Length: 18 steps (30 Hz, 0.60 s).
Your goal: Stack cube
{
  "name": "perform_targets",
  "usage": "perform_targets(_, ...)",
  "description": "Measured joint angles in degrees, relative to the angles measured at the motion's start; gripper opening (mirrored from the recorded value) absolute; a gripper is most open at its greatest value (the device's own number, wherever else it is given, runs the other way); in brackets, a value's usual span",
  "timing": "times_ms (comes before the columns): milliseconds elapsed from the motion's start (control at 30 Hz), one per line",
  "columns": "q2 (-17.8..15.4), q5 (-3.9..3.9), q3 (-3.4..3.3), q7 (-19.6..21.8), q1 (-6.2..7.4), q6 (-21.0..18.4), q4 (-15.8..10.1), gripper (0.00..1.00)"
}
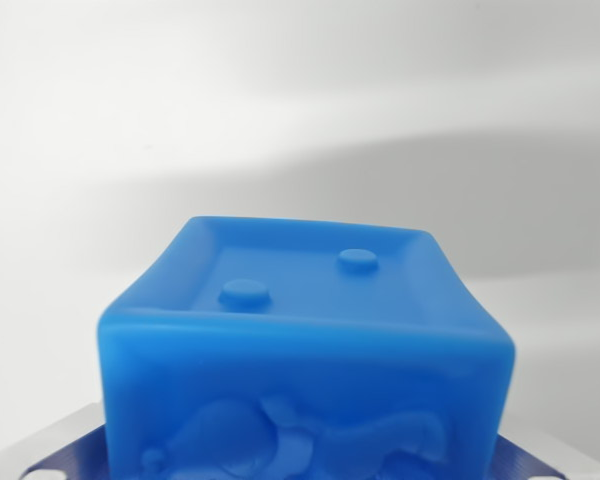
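A blue cube (305, 340) fills the lower middle of the wrist view, very close to the camera. Its upper face is recessed, with a raised rim and two round studs. The face toward the camera carries a raised figure in relief. My gripper (300, 468) is shut on the cube. One ribbed blue pad on a metal finger (65, 455) shows at the cube's lower left side, and the other finger (528, 466) at its lower right. Both press against the cube's sides. The cube's underside is hidden, as is whatever lies beneath it.
Behind the cube lies a plain white surface (300, 120) with soft grey shadow bands crossing it. No other cube or object shows in this view.
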Motion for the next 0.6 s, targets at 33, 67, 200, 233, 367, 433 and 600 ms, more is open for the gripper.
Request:
perform_targets(33, -0.1, 0.05, -0.10, -0.3, -0.18, -0.1, -0.1, 0.00)
perform_targets(67, -0.2, 0.07, -0.14, -0.4, -0.28, -0.1, -0.1, 0.00)
perform_targets(200, -0.7, 0.28, -0.50, -1.5, -1.03, -0.3, -0.4, 0.00)
perform_targets(233, -0.8, 0.32, -0.60, -1.8, -1.21, -0.4, -0.5, 0.00)
perform_targets(367, -1.3, 0.49, -1.04, -2.9, -1.88, -0.7, -0.7, 0.00)
perform_targets(433, -1.5, 0.57, -1.24, -3.3, -2.15, -0.8, -0.8, 0.00)
perform_targets(600, -2.0, 0.75, -1.89, -4.7, -2.98, -1.1, -1.0, 0.00)
